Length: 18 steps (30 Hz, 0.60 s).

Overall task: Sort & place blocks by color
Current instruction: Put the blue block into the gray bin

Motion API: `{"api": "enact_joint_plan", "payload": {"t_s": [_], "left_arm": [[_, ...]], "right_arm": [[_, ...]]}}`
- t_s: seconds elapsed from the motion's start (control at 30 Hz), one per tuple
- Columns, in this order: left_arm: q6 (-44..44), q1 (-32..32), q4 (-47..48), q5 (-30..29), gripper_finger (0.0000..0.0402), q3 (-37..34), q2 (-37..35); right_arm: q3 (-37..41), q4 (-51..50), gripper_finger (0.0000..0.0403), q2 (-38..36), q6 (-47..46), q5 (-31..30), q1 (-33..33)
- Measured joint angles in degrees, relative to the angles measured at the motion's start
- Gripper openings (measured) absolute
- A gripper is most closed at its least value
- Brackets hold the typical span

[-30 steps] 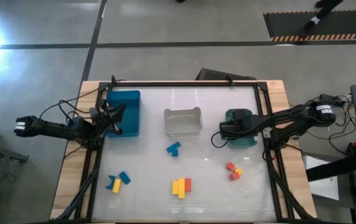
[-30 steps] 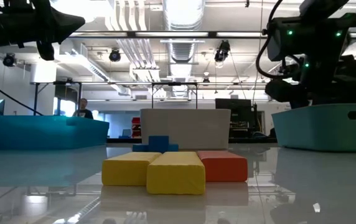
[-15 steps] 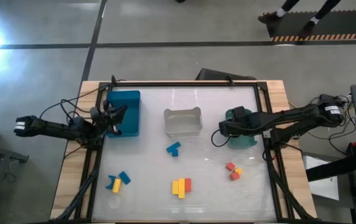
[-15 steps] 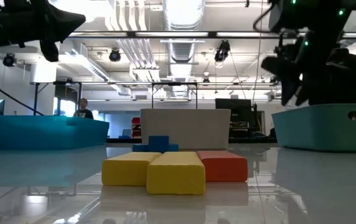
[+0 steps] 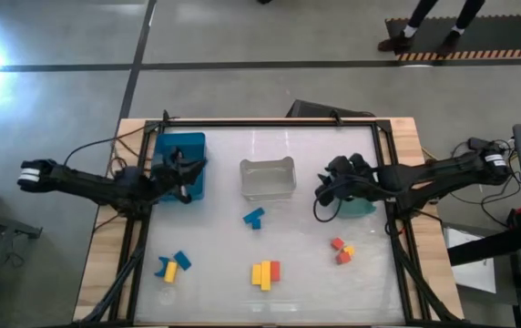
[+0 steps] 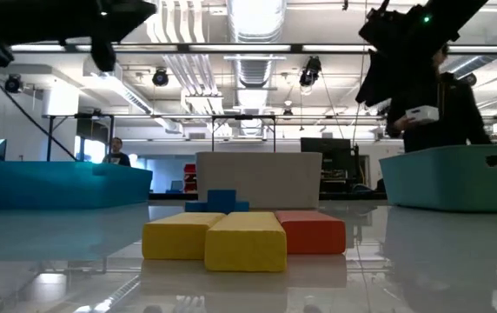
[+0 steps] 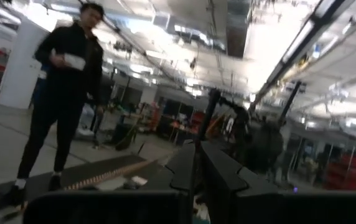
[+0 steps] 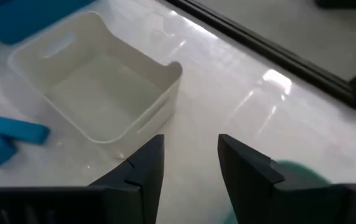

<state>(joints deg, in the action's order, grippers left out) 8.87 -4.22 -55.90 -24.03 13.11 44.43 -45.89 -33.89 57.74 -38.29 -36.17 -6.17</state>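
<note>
Small blocks lie in loose groups on the white table: blue ones (image 5: 254, 218) near the middle, a red and yellow group (image 5: 341, 249) at the right, yellow and red bars (image 5: 264, 272) near the front edge, and yellow and blue ones (image 5: 174, 266) at the front left. My left gripper (image 5: 186, 170) hovers shut over the blue bin (image 5: 180, 150) and holds nothing. My right gripper (image 8: 187, 165) is open and empty. It hangs by the left edge of the green bin (image 5: 359, 202), between it and the clear bin (image 8: 97, 93).
The three bins stand in a row across the far half of the table, with the clear bin (image 5: 268, 179) in the middle. A black frame (image 5: 270, 123) runs round the table. A person (image 7: 66, 93) walks beyond the far right corner. There is bare table between the block groups.
My left gripper has moved toward the table's right, out over the blue bin, and has tipped upward. My right gripper has risen and turned at the green bin's left edge. The blocks have stayed put. A person has walked along beyond the far edge.
</note>
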Motion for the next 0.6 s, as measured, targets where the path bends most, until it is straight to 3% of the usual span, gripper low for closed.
{"api": "enact_joint_plan", "payload": {"t_s": [0.13, 0.33, 0.6], "left_arm": [[2.99, -1.89, 1.66, 0.07, 0.0008, 4.49, 4.93], [13.56, -5.83, 16.97, 0.05, 0.0008, 11.95, 9.55], [44.2, -15.45, 60.51, 0.09, 0.0001, 28.32, 13.41]], "right_arm": [[0.02, 0.37, 0.013, -1.29, 4.57, 0.02, 0.02], [0.47, 4.63, 0.0121, -1.71, 11.14, 0.01, 0.02], [0.66, 10.89, 0.0118, -1.71, 19.35, 0.12, 0.02]]}}
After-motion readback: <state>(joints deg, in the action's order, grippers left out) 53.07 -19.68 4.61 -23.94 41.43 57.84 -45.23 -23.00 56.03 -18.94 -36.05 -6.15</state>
